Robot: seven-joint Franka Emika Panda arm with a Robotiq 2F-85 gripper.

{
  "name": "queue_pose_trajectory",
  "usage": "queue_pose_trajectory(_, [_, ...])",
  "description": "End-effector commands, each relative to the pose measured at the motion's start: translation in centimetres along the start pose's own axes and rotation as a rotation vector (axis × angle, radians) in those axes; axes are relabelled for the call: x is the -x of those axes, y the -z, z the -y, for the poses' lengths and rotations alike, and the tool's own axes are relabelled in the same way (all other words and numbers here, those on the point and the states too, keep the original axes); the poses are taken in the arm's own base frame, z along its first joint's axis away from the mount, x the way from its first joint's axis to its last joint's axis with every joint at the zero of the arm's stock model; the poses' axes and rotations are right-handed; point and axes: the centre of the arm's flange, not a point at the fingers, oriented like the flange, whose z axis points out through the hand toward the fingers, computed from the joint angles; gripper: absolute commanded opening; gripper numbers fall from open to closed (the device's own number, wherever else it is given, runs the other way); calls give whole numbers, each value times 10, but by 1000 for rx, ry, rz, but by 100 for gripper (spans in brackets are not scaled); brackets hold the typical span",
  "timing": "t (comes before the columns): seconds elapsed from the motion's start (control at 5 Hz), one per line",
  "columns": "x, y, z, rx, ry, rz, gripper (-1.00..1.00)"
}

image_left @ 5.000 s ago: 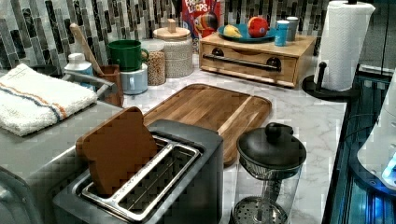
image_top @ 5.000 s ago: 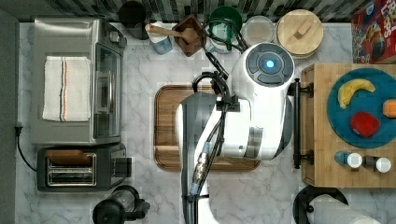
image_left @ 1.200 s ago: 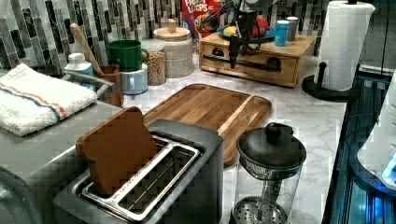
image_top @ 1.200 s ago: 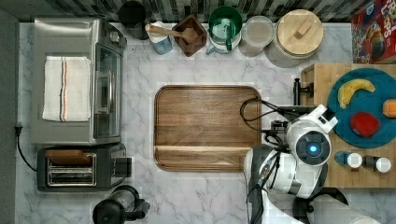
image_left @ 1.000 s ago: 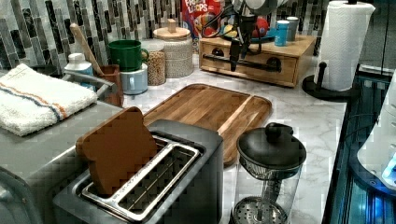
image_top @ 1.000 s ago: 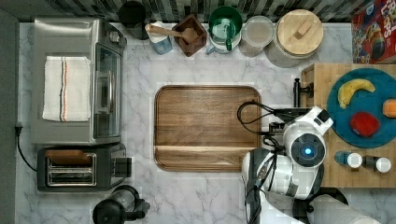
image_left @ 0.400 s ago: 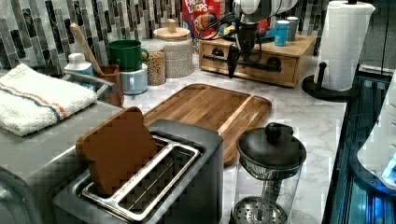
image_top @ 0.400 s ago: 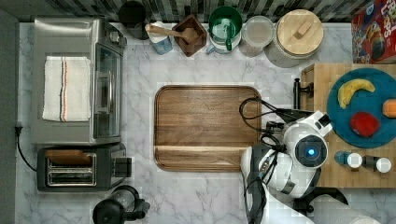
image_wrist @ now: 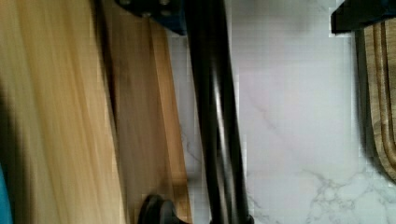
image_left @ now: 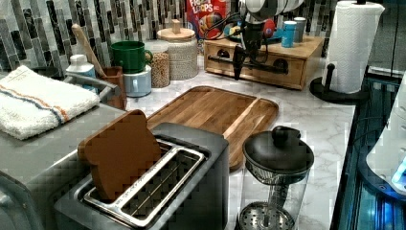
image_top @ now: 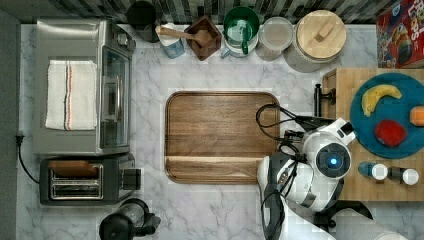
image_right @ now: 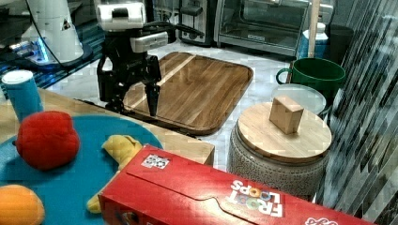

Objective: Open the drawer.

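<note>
One drawer [image_left: 261, 64] here, light wood, sitting at upper centre-right of the left view, front flush with its case. One long black handle [image_left: 268, 67] runs across it on two posts. One gripper [image_right: 131, 101] hangs point-down in front of that drawer, fingers spread apart with the handle between them. In the wrist view the black bar [image_wrist: 217, 116] passes between the fingertips, marble surface [image_wrist: 299, 116] beside it. One walnut tray [image_top: 220, 136] lies mid-frame in the top view. On the drawer case: one blue plate [image_top: 382, 107], one banana [image_top: 377, 96], one red fruit [image_top: 390, 133]. One paper towel roll [image_left: 355, 45] stands at upper right of the left view, clear of the handle.
</note>
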Motion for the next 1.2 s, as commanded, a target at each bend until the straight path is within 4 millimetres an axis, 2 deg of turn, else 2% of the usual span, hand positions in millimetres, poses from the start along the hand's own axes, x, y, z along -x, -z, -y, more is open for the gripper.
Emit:
queue_pose_trajectory(0.2, [-17, 25, 128, -134, 230, 31, 100])
queue_pose_trajectory(0.6, [-17, 41, 166, -150, 318, 59, 100])
queue_pose_trajectory(0.8, [-19, 43, 184, -165, 350, 82, 100])
queue_pose_trajectory(1.2, [-17, 40, 206, -145, 281, 86, 100])
